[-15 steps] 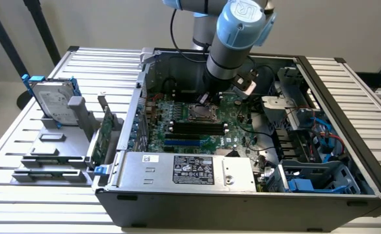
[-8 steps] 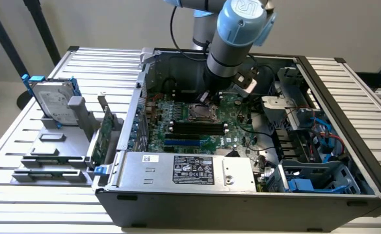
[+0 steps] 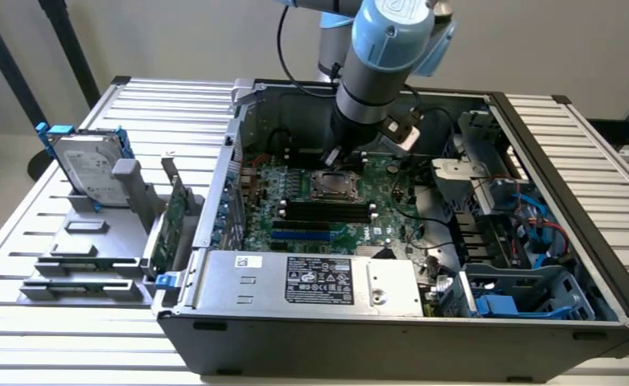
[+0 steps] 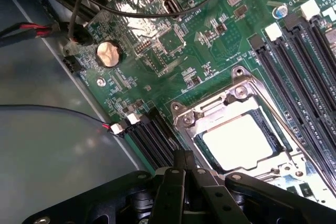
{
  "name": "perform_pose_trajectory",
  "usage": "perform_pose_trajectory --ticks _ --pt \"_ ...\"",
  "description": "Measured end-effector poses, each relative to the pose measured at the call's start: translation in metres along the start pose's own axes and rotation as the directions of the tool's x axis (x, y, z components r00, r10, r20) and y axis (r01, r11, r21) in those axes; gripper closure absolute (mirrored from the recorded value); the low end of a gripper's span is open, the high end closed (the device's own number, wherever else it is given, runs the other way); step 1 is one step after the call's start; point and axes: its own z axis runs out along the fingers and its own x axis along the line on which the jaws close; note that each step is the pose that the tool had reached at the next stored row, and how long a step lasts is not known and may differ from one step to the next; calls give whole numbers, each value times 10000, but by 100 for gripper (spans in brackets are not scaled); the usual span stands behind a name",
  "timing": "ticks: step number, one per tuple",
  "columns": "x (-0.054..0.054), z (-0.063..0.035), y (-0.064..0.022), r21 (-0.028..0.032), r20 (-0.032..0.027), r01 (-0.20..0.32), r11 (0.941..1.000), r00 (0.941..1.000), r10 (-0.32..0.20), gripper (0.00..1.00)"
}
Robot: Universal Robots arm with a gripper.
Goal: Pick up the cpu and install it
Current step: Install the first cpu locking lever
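On the exterior view's left, a silver hard drive with blue rails [image 3: 87,170] stands tilted in a grey plastic holder [image 3: 98,241] on the slatted metal table [image 3: 14,241]. Just beside it, toward the case, a green expansion card [image 3: 166,233] stands on edge.

In the middle sits the open black computer case [image 3: 400,342], lying on its side, with the green motherboard [image 3: 326,211] flat inside it. A silver power supply box with a white label [image 3: 314,281] lies along the case's near edge. The grey and light-blue robot arm [image 3: 384,56] reaches down into the case, its black gripper [image 3: 334,158] just above the board's socket.

The cpu [image 4: 237,141], a small flat square chip with a pale silver-grey metal top, lies face up and level inside the silver metal socket frame [image 4: 231,98] of the board. Being square, it has no clear long axis; its edges run parallel to the frame and to the black memory slots [image 4: 299,51] alongside. In the wrist view the black gripper fingers [image 4: 184,166] are pressed together with nothing between them, poised near the socket's edge and clear of the chip. A round silver coin battery [image 4: 108,54] sits on the board, well apart from the socket.

On the exterior view's right, blue plastic drive brackets [image 3: 507,304] and blue cables [image 3: 535,217] occupy the case's end.
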Motion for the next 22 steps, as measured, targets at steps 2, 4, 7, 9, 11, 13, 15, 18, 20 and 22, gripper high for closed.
perform_pose_trajectory --ticks 2,4,7,9,11,13,15,18,20,22 --pt "-26 -3 -38 1 1 5 10000 10000 -5 89" --pt "-53 -6 -80 2 5 10 10000 10000 -10 89" --pt "-74 -8 -114 4 3 15 10000 10000 -15 89" --pt "-74 -9 -119 4 9 17 10000 10000 -17 89" --pt "-67 -5 -128 4 7 18 10000 10000 -18 89" --pt "-56 1 -139 4 8 18 10000 10000 -18 89" --pt "-51 4 -143 5 7 20 10000 10000 -20 89" --pt "-42 9 -150 7 9 28 10000 10000 -28 89" --pt "-38 10 -153 12 14 48 10000 10000 -48 89" --pt "-38 10 -153 19 21 76 10000 10000 -76 89"
